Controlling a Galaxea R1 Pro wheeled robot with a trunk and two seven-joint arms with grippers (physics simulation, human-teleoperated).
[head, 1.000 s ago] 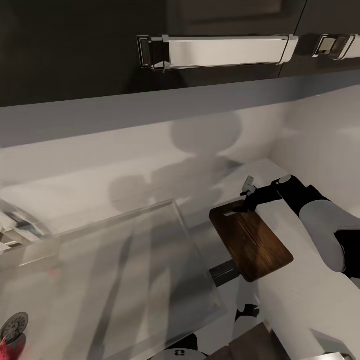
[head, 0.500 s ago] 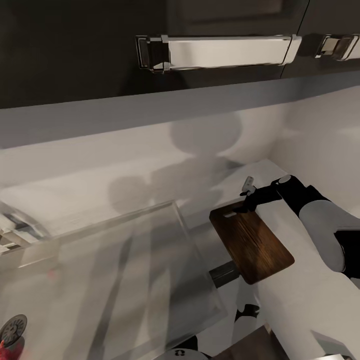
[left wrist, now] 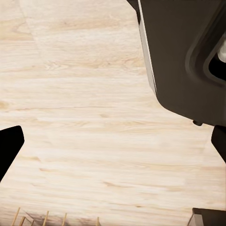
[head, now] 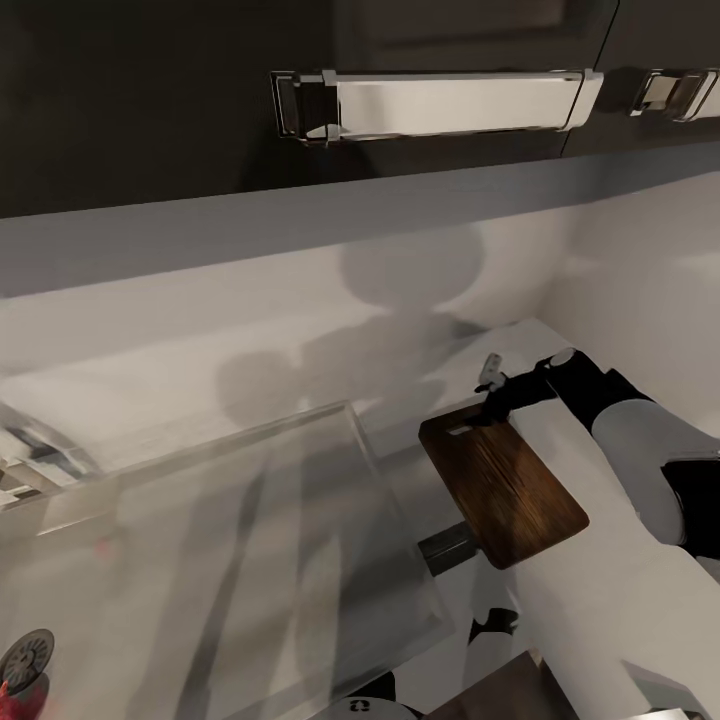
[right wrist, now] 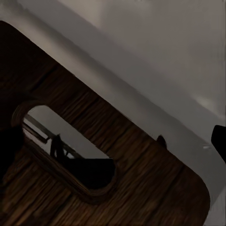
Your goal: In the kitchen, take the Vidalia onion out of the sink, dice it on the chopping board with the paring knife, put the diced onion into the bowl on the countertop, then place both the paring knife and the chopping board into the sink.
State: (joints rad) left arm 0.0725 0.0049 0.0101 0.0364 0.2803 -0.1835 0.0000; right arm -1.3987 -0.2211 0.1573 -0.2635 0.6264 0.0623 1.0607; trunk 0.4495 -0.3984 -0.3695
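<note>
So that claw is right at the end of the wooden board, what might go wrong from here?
Two things, I think. The dark brown rectangular wooden chopping board already juts over the grey countertop's edge toward the recessed grey sink, so a nudge from the right claw at its handle slot could tip it off. Also, the small pinkish-red onion sits far away by the drain, and no knife is visible, so dicing may stall.
</note>
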